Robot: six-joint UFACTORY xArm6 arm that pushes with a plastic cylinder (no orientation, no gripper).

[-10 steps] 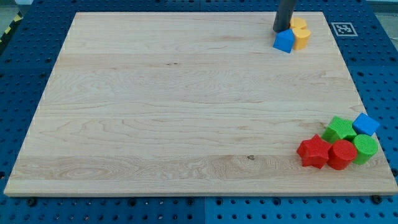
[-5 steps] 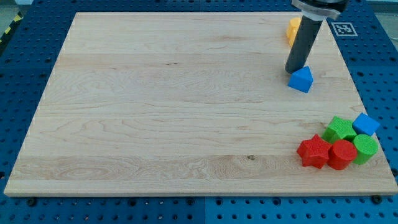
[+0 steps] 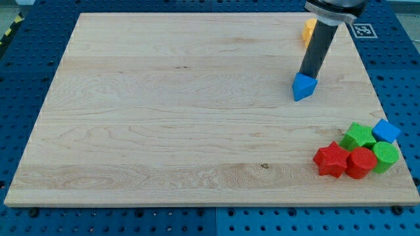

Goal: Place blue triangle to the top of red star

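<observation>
The blue triangle (image 3: 303,86) lies on the wooden board (image 3: 164,111) in the right half, well above the cluster at the view's bottom right. My tip (image 3: 306,75) touches the triangle's upper edge. The red star (image 3: 331,159) sits at the left end of that cluster, far below and slightly right of the triangle.
Next to the red star are a red cylinder (image 3: 360,162), a green cylinder (image 3: 385,157), a green block (image 3: 358,136) and a blue cube (image 3: 386,131). An orange block (image 3: 308,31) lies near the board's top edge, partly hidden behind the rod.
The blue triangle was pushed away from the orange block down the board, then shifted slightly left. My tip followed it down and left.
</observation>
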